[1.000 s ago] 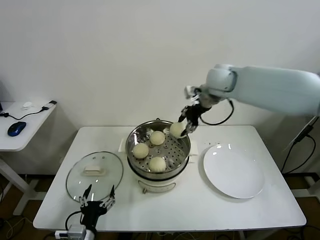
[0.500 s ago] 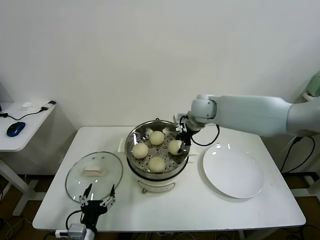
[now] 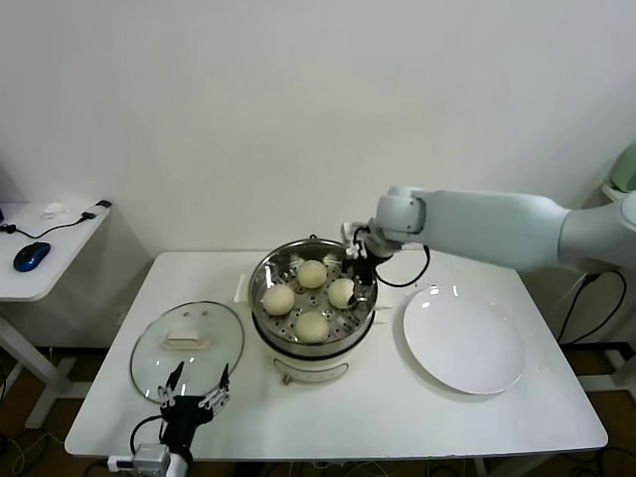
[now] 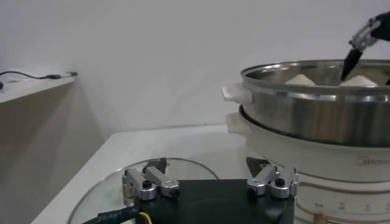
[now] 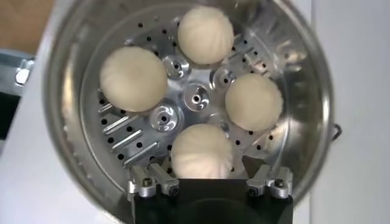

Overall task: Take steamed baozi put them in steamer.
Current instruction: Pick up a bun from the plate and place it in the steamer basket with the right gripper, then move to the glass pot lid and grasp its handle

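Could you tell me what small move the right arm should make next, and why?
Probably lift the right gripper straight up out of the steamer. Its fingers look open around the fourth baozi, which rests on the perforated tray with the others, and the plate holds none.

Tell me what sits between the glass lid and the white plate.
The steamer, holding four baozi, stands between the lid and plate in the head view.

Four baozi [image 5: 205,34] [image 5: 133,78] [image 5: 253,101] [image 5: 202,151] are seen on the perforated tray of the steamer [image 5: 302,67], spaced around its centre. The right gripper [image 5: 210,181] is held spread over the nearest bun, fingertips [image 5: 150,182] either side, apart from it.
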`<action>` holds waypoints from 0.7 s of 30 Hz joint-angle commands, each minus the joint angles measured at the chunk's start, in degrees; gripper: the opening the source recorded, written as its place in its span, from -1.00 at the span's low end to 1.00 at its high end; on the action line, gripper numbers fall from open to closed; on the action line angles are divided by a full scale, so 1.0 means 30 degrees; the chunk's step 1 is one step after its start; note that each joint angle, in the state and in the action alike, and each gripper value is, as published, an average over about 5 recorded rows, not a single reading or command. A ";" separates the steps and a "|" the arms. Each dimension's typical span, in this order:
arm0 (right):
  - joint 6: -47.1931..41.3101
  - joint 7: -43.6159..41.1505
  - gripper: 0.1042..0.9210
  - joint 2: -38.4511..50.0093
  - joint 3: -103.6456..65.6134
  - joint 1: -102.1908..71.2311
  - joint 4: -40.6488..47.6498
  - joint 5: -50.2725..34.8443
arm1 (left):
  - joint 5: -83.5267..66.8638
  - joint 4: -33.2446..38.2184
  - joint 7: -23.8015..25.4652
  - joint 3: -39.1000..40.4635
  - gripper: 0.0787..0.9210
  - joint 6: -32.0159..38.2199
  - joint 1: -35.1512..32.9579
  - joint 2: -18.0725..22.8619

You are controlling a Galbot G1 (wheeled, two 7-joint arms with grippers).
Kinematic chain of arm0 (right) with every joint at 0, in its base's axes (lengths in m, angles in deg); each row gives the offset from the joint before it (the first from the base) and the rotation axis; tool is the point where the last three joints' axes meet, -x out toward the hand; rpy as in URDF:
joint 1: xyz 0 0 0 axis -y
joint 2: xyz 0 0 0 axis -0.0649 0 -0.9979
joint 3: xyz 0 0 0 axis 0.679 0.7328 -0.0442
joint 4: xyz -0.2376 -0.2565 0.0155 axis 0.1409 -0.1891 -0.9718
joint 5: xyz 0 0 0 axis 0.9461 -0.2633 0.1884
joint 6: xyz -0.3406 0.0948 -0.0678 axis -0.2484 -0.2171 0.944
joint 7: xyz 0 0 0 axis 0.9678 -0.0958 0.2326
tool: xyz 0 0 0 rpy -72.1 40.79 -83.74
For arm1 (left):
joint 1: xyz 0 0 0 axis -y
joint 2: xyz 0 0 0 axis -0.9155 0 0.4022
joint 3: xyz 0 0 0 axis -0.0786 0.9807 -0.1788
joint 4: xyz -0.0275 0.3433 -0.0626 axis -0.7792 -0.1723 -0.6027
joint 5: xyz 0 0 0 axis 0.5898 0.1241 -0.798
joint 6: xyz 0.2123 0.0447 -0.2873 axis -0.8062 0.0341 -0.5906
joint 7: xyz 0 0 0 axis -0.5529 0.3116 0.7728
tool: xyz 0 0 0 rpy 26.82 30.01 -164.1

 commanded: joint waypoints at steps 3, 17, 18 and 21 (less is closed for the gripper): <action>0.2587 -0.2425 0.76 0.2238 -0.1746 0.2824 0.1509 -0.4579 | 0.0048 -0.0048 -0.0035 0.0007 0.77 -0.0075 0.0017 0.0036; 0.3627 1.4612 0.76 1.0933 -2.5296 -1.6656 -0.1338 0.0834 | 0.0348 -0.0057 0.0627 -0.0057 0.77 0.1730 0.0120 -0.0143; 0.3943 1.4834 0.76 1.1214 -2.7258 -1.8823 -0.1786 0.1397 | 0.0510 -0.0116 0.0672 -0.0053 0.77 0.1810 0.0191 -0.0158; 0.4321 1.4855 0.76 1.1096 -3.3272 -2.5462 -0.3211 0.2511 | 0.0753 -0.0309 0.0819 -0.0122 0.77 0.1938 0.0478 -0.0206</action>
